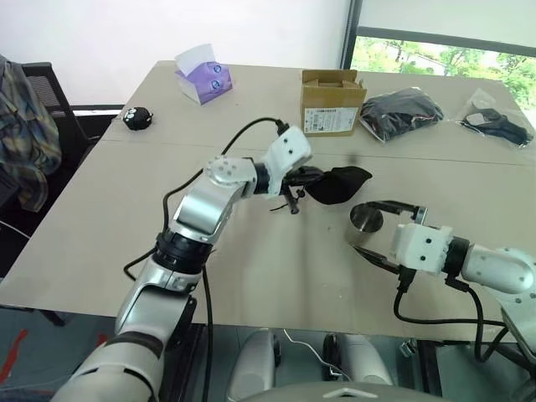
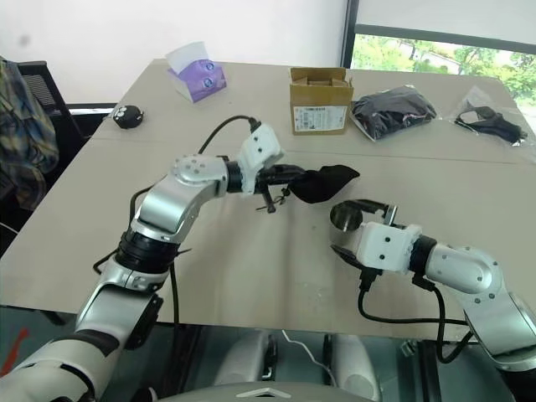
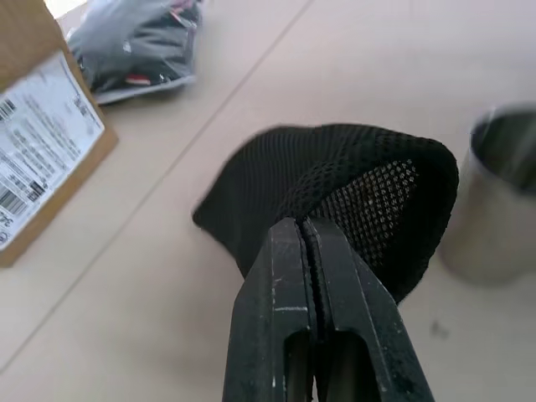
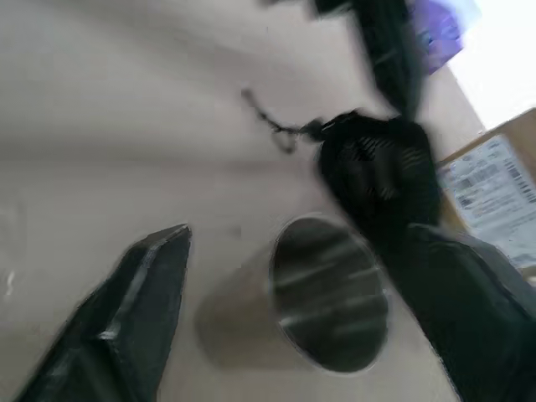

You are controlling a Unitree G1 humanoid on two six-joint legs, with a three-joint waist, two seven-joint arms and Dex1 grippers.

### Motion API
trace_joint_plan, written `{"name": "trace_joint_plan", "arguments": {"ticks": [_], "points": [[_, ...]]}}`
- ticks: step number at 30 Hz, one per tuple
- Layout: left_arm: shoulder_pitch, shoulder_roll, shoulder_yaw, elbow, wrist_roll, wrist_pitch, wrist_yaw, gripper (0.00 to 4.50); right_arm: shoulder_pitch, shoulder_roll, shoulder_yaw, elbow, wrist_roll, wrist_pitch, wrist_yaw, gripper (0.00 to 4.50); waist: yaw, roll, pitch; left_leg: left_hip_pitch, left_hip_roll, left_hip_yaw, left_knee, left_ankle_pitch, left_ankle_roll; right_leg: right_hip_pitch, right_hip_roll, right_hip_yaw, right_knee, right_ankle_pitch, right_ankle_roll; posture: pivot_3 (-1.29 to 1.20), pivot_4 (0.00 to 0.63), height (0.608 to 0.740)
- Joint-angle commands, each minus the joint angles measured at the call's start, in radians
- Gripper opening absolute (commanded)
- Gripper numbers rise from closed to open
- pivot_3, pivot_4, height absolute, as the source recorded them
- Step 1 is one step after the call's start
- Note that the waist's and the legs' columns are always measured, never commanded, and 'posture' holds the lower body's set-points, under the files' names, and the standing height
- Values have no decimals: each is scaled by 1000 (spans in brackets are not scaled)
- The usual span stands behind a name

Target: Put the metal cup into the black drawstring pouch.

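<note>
Left arm reached forward toward one o'clock, its left gripper [image 1: 303,182] with both fingers pressed together, raised above table level. Right arm lay low at four o'clock, right gripper [image 1: 374,228] pointing toward ten o'clock, fingers [image 4: 138,310] spread apart.

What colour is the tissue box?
Purple, with white tissue on top; the left eye view shows it best.
</note>
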Motion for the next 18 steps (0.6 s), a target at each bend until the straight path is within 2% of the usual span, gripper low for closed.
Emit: {"name": "trace_joint_plan", "arguments": {"ticks": [1,5,6,10,14,18], "points": [[-57,-28,75,-67,-90,196,40,0,13,-41,3,22,-57,-44,30,2240,-3,0,0,0,0,0,0,0,0,0,0,0,0,0,0,0,150,715],[-91,-46,113,-81,-148,329,73,0,3,-57,9,39,-88,-74,46,208,-15,0,0,2,0,-1,0,0,0,0,1,2,1,0,0,0,150,715],[-95,-48,120,-84,-161,353,81,0,3,-60,8,43,-95,-81,51,90,-16,0,0,2,0,-1,0,0,0,0,1,2,2,0,0,0,150,715],[-109,-55,133,-88,-203,413,105,0,-1,-58,-8,65,-124,-114,43,90,-23,0,0,2,0,-1,0,1,-1,0,1,3,2,0,0,0,150,715],[-130,-69,141,-82,-230,448,130,0,-40,21,-59,76,-62,-152,-11,90,-23,-1,0,2,0,-1,0,2,-4,0,1,4,1,0,0,0,150,715],[-148,-79,145,-69,-250,471,149,0,-56,85,-109,59,-3,-275,-30,90,-22,-1,1,2,0,-1,0,3,-5,0,0,7,1,0,0,0,150,715]]}}
